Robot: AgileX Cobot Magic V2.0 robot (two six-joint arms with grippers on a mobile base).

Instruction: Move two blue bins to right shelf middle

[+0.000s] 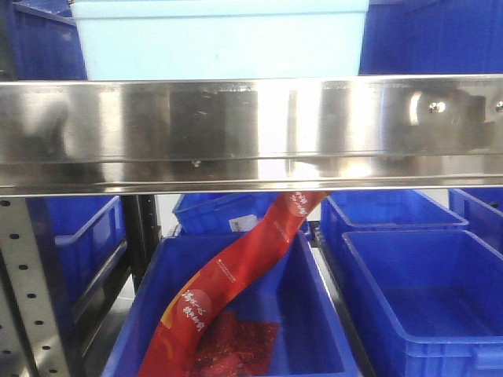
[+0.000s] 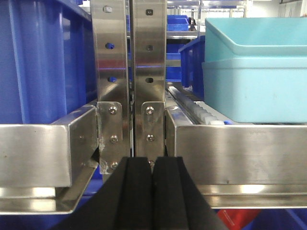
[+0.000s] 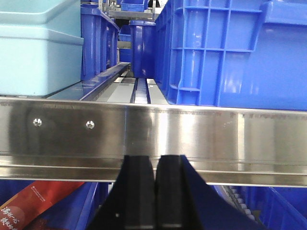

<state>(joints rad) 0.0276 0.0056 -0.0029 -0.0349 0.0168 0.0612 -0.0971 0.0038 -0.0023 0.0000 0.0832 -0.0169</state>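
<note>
- the two pale light-blue rectangular plastic bins (image 2: 256, 67), nested one inside the other, sit on the shelf tier behind its wide brushed-steel front rail (image 1: 251, 129); in the front view only one bin's wall (image 1: 224, 39) shows above the rail, and in my right wrist view the stack (image 3: 38, 48) stands at the far left of the tier.
- two screw heads (image 3: 62, 123) are set in the rail just below the bins' end of the shelf.
- my left gripper (image 2: 153, 191) hangs in front of the rail, its black pads pressed together and pinching nothing, lined up with the paired perforated steel uprights (image 2: 129, 72) where two shelf sections meet.
- my right gripper (image 3: 154, 191) is likewise pressed together on nothing, just before and below the rail, apart from the bins.
- dark royal-blue ribbed plastic crates (image 3: 230, 52) stand on the same tier to the right of the pale stack, with a strip of white rollers (image 3: 141, 93) running between them.
- another dark blue crate (image 2: 43, 62) fills the neighbouring section left of the uprights.
- on the tier below, open dark blue crates (image 1: 424, 298) sit side by side; a long red printed packet (image 1: 236, 283) leans slantwise out of the middle one (image 1: 314, 314), over red contents i cannot make out.
</note>
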